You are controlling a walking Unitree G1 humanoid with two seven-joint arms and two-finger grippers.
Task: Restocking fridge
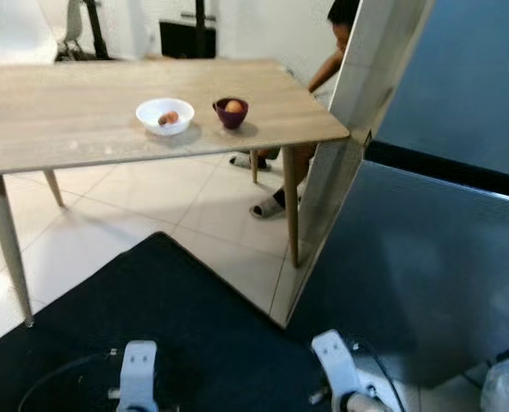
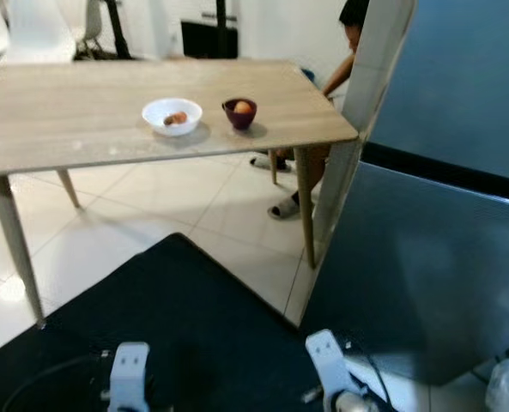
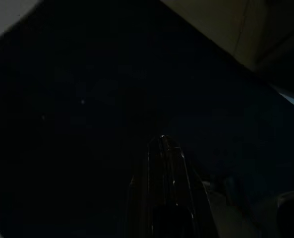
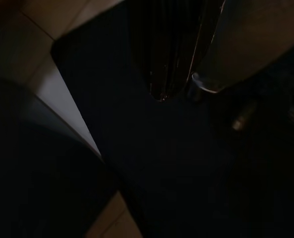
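A grey fridge [image 1: 426, 257] stands at the right, the pale edge of a wall beside it. On the wooden table [image 1: 65, 120] sit a white bowl [image 1: 164, 115] with small brownish items and a dark purple bowl [image 1: 230, 112] holding an orange one. Both arms hang low over the mat: the left wrist [image 1: 138, 378] and the right wrist [image 1: 340, 369]. In the dark wrist views the left gripper [image 3: 162, 140] and the right gripper [image 4: 160, 96] each have their fingers pressed together, holding nothing.
A black mat [image 1: 168, 326] covers the tiled floor in front of me. A person [image 1: 323, 69] sits behind the table's far right corner, sandalled feet [image 1: 267, 207] on the floor. Table legs [image 1: 292, 206] stand near the fridge. A clear plastic bag [image 1: 505, 386] lies at the bottom right.
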